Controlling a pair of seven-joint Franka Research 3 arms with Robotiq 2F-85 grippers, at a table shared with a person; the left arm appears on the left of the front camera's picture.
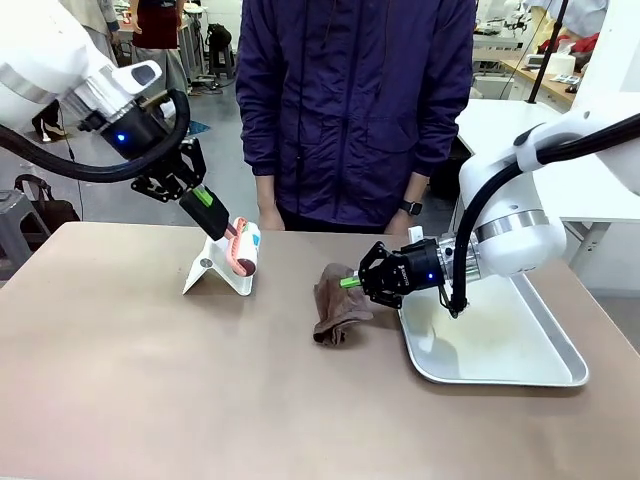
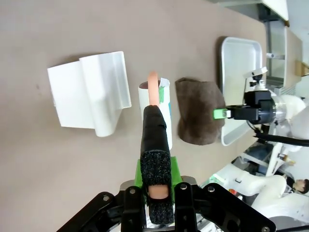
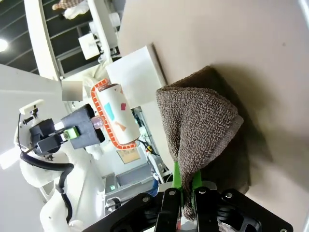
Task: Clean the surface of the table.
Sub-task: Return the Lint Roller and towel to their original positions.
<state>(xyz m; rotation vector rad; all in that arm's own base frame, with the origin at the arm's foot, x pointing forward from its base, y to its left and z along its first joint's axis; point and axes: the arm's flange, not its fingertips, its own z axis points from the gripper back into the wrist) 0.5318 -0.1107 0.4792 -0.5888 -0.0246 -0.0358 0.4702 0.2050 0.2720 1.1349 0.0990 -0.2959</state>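
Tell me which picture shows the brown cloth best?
The left wrist view shows the brown cloth best: seen from above, its whole shape shows, held in the right gripper. The front view shows it bunched and partly behind the right gripper. The right wrist view shows it close, pinched between the fingers.

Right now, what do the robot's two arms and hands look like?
Both arms are glossy white with rounded joints and black hoses looping beside them. Each ends in a black two-finger hand with bright green pads: the left hand and right hand. A small blue light glows on each wrist.
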